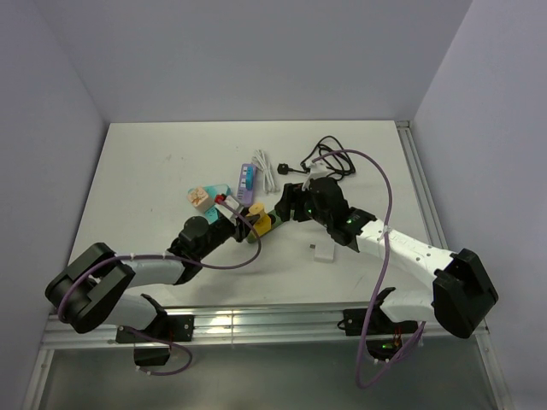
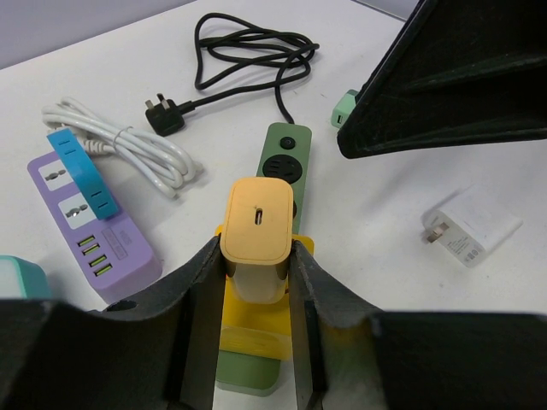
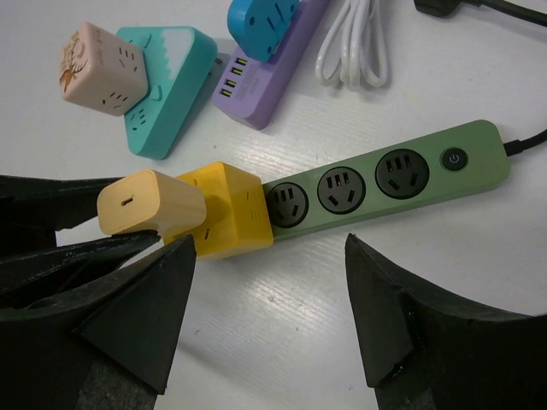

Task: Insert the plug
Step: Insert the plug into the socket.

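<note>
My left gripper is shut on a pale orange plug block and holds it in the air above a yellow cube adapter. The adapter sits on the near end of a green power strip. I cannot see the prongs. In the right wrist view the plug only overlaps the cube in view, which is on the strip. My right gripper is open and empty, hovering over the table just beside the strip. In the top view both grippers, left and right, meet at the strip.
A purple power strip with a blue adapter lies left, next to a coiled white cable. A black cable and plug lie behind. A white charger lies right. A teal adapter and a pink cube are nearby.
</note>
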`<state>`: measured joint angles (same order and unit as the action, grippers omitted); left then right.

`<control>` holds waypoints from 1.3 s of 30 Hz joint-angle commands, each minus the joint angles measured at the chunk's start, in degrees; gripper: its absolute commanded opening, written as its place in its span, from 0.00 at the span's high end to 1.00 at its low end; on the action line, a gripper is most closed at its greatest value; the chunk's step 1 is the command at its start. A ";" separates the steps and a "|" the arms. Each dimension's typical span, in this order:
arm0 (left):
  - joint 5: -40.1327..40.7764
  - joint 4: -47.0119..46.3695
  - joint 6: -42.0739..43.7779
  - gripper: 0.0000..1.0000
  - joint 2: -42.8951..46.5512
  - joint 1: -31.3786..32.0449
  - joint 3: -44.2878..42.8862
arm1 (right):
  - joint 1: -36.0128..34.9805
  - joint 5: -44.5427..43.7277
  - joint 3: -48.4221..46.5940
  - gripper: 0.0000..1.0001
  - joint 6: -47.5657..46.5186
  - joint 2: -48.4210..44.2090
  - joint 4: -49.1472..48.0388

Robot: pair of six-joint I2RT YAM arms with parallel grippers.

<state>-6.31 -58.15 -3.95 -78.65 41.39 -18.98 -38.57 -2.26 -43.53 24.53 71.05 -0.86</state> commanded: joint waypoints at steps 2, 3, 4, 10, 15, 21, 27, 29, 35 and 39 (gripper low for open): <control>0.33 -3.90 1.40 1.00 -0.97 0.27 -1.49 | 0.51 0.42 0.46 0.23 0.25 -1.52 -2.48; 0.16 -3.81 1.40 1.00 -1.24 0.27 -1.58 | 0.42 0.50 0.46 0.23 0.25 -1.61 -2.48; 0.07 -3.81 1.31 1.00 -1.41 0.27 -1.67 | 0.42 0.59 0.46 0.23 0.25 -1.53 -2.56; -2.04 -5.04 0.25 1.00 -3.26 0.27 -1.85 | 0.51 0.68 0.29 0.23 0.34 -1.61 -2.39; -1.87 -5.57 1.04 1.00 -3.61 0.27 -1.15 | 0.51 1.99 0.55 0.39 0.34 -1.61 -3.53; -1.61 -6.62 1.22 1.00 -4.14 0.27 0.00 | 0.51 10.25 -2.70 0.98 0.51 1.63 -6.95; -1.69 -7.68 1.48 1.00 -4.76 0.19 0.88 | 0.07 16.41 -6.48 1.00 0.78 7.52 -10.38; -1.69 -7.50 1.75 1.00 -4.84 0.19 0.88 | -0.54 16.76 -6.92 1.00 0.86 8.49 -11.17; -1.52 -9.17 1.66 1.00 -6.25 0.19 1.84 | -2.47 15.80 -10.51 1.00 -0.19 8.41 -9.78; -1.78 -9.79 1.48 1.00 -6.69 0.19 2.02 | -3.09 15.71 -12.02 1.00 -1.07 6.92 -8.46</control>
<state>-6.85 -67.24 -2.98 -84.18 41.45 -17.98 -40.97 13.17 -52.27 24.77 80.09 -8.67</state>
